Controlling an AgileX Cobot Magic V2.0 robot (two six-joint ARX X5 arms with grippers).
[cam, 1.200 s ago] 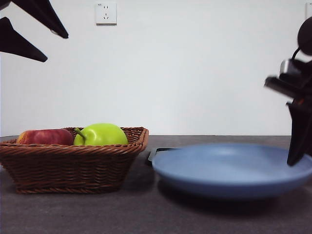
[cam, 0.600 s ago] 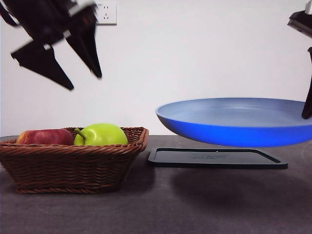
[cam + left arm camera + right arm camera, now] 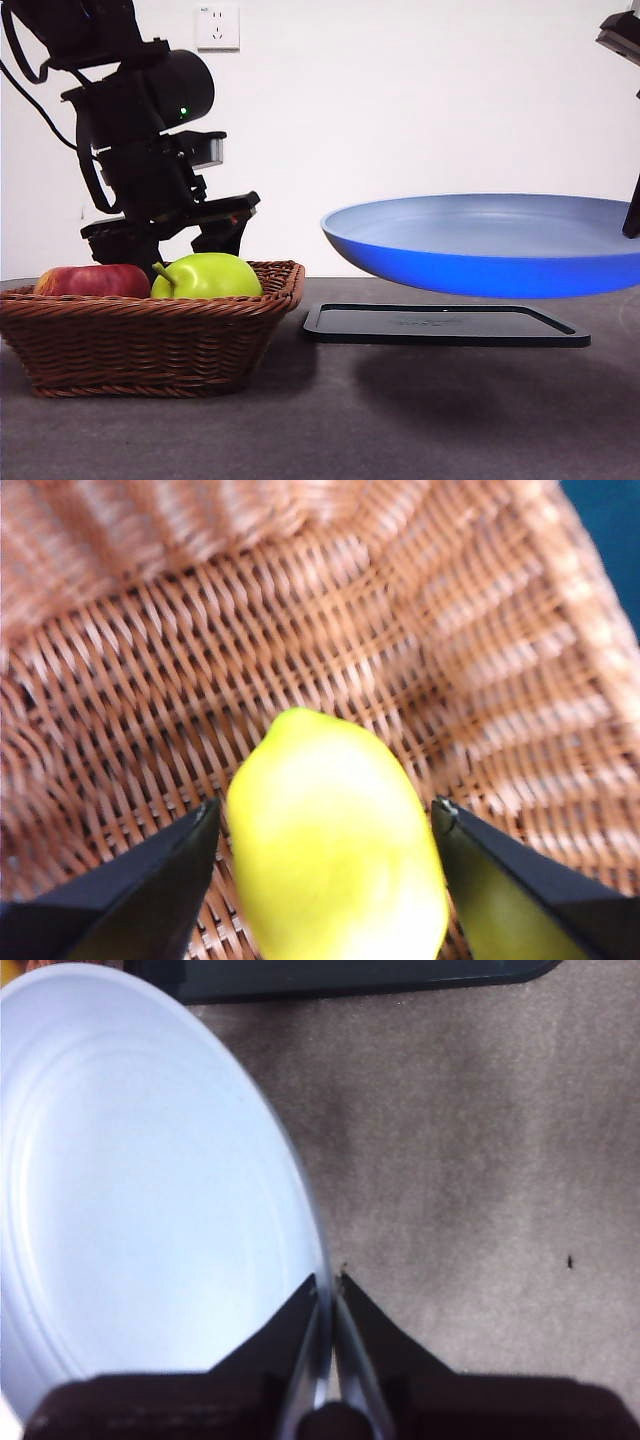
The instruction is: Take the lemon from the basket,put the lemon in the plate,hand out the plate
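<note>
Plate [image 3: 480, 250] is hanging above the surface [image 3: 330, 430], right hand [image 3: 329, 1285] pinching its rim. Basket [image 3: 150, 335] is sitting beside it. Left hand [image 3: 325, 820] is spread around the lemon [image 3: 335, 845] on the basket floor. Step: picking the lemon. Next, probably: closing, lifting clear of the wicker.

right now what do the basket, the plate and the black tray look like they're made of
Basket: woven wicker or rattan, brown, with visible strands and a braided rim. Plate: smooth matte blue with faint rings, probably plastic or glazed ceramic; the look leaves it open. Black tray: flat, thin, dull black, likely plastic, though that is uncertain.
</note>
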